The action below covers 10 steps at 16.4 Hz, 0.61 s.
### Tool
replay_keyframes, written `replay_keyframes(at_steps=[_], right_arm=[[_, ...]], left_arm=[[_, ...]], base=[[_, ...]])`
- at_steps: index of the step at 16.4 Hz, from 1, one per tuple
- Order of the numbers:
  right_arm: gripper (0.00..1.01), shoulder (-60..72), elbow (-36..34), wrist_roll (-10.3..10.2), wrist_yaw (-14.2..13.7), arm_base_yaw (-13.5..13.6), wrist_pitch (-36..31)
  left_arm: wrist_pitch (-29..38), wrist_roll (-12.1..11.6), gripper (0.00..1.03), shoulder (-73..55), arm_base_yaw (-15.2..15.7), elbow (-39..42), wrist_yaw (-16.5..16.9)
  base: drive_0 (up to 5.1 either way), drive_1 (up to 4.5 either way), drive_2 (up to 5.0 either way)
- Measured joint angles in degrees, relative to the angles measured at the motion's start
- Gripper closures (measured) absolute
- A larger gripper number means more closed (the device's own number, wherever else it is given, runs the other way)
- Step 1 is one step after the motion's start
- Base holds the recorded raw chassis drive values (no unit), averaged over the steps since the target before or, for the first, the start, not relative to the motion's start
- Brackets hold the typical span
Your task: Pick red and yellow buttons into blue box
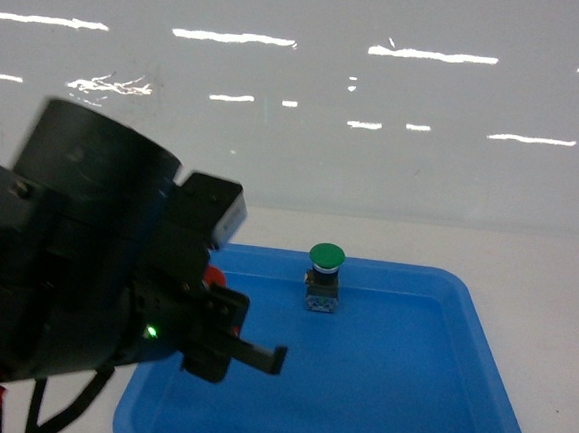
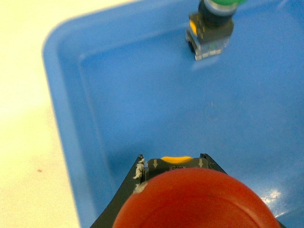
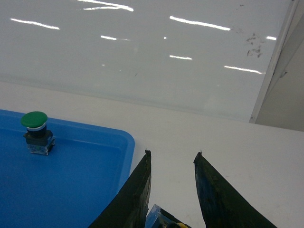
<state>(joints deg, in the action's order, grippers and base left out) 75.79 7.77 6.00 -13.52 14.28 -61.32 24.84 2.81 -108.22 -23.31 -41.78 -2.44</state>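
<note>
Head view: my left gripper (image 1: 259, 355) hangs above the shallow tray (image 1: 479, 352), fingers around the red button. Left wrist: fingers clamp the red button (image 2: 197, 199), lifted for carrying. Right wrist: my right gripper (image 3: 172, 190) spread narrowly, yellow-tipped object (image 3: 164, 222) between fingers; grip unclear. Blue tray in view.

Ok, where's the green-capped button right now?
The green-capped pushbutton stands upright near the far wall of the shallow blue plastic tray, centre of the head view, apart from the left pincer.

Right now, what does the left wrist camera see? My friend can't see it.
A red button fills the bottom, held close in the left gripper. Below it lies a shallow blue tray, with a green button standing at its far end.
</note>
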Motion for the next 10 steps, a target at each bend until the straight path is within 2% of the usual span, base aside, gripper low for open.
replay_keyframes(at_steps=[3,5,6,7,9,10], right_arm=[[0.75,0.0,0.0,0.0,0.0,0.0,0.0],[0.75,0.0,0.0,0.0,0.0,0.0,0.0],[0.75,0.0,0.0,0.0,0.0,0.0,0.0],[0.75,0.0,0.0,0.0,0.0,0.0,0.0],[0.75,0.0,0.0,0.0,0.0,0.0,0.0],[0.75,0.0,0.0,0.0,0.0,0.0,0.0]], left_arm=[[1.2,-2.2,0.77,6.6,2.8,1.8,1.2],[4.7,-6.4,0.77,14.6,7.0,4.4,2.6],[10.8,-12.9,0.77,22.6,12.8,10.1,3.6],[9.6,-16.0,0.77,28.5,15.4,14.6,3.8],[10.3,-16.5,0.77,34.3,15.7,18.8,2.6],[11.9,-15.5,0.77,35.5,15.8,20.0,1.3]], base=[[0.0,0.0,0.0],[0.0,0.0,0.0],[0.0,0.0,0.0],[0.0,0.0,0.0],[0.0,0.0,0.0],[0.0,0.0,0.0]])
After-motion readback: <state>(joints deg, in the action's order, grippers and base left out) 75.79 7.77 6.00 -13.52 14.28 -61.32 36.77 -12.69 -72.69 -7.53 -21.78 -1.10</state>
